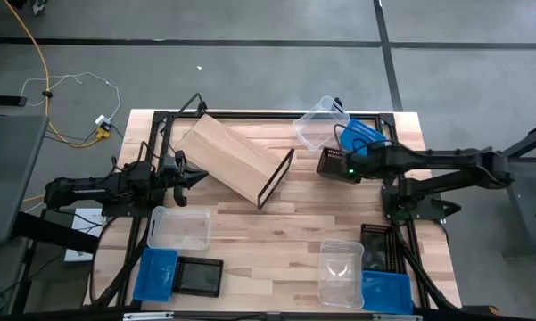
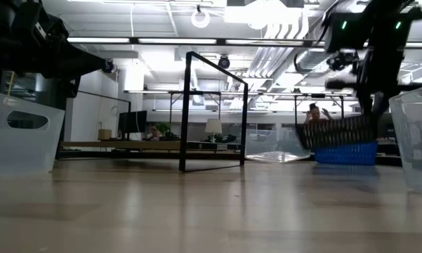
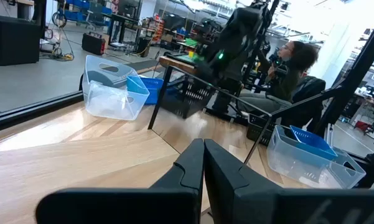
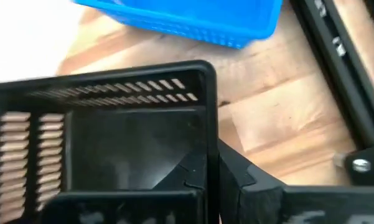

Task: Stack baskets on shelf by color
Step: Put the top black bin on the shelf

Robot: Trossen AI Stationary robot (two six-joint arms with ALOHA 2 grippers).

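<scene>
The shelf point(image 1: 236, 156), light wood panels in a thin black frame, lies slantwise at the table's middle. My right gripper point(image 1: 336, 166) is shut on a black slatted basket point(image 1: 330, 162) at the shelf's right end, also visible in the low view point(image 2: 337, 132). A clear basket point(image 1: 319, 120) and a blue basket point(image 1: 366, 134) sit just beyond it at the far edge. My left gripper point(image 1: 199, 176) is shut and holds nothing, close by the shelf's left end. Its own view shows the shut fingers point(image 3: 203, 165). My right gripper holds the black basket by the top of one side wall point(image 4: 210, 112). One finger point(image 4: 187, 177) is inside the basket and the other outside. The fingers come from above, slanting from the table's right. The basket is lifted off the table and tilted point(image 2: 337, 132).
Near left stand a clear basket point(image 1: 178, 227), a blue one point(image 1: 156, 272) and a black one point(image 1: 199, 275). Near right are a clear basket point(image 1: 341, 272), a blue one point(image 1: 385, 290) and a black one point(image 1: 377, 245). Bare wood lies between the two groups. A person sits beyond the table point(image 3: 295, 59).
</scene>
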